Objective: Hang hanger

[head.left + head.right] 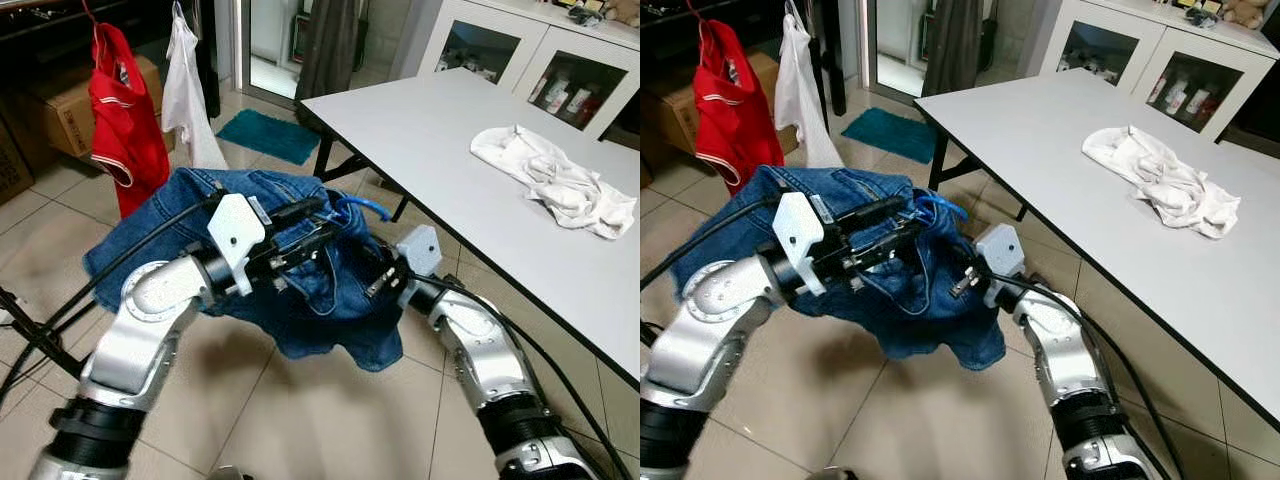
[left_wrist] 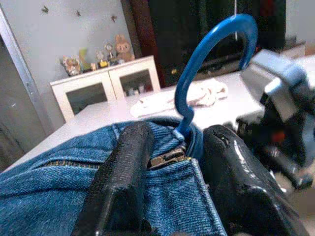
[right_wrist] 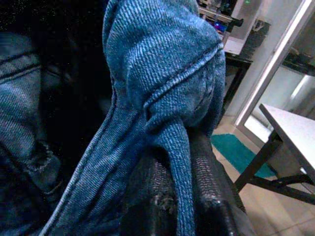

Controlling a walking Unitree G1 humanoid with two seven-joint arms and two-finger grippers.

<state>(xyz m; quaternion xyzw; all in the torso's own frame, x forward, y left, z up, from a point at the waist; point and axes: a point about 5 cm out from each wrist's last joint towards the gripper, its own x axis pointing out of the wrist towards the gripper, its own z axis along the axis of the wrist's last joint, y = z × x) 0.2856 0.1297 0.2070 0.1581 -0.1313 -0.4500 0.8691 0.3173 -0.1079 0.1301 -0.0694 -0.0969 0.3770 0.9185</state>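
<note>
A pair of blue jeans (image 1: 300,295) hangs on a blue hanger, held up between both arms above the tiled floor. The hanger's curved hook (image 2: 216,54) rises out of the waistband by the zipper. My left gripper (image 1: 318,232) is open around the waistband just below the hook, with a black finger (image 2: 123,182) on either side of the denim. My right gripper (image 1: 382,280) is shut on a bunched fold of the jeans (image 3: 172,123) at the garment's right side. The rest of the hanger is hidden inside the denim.
A red garment (image 1: 125,120) and a white garment (image 1: 185,90) hang at the back left, above a cardboard box (image 1: 65,115). A white table (image 1: 450,150) with a crumpled white cloth (image 1: 555,180) stands to the right. A teal mat (image 1: 268,135) lies by the doorway.
</note>
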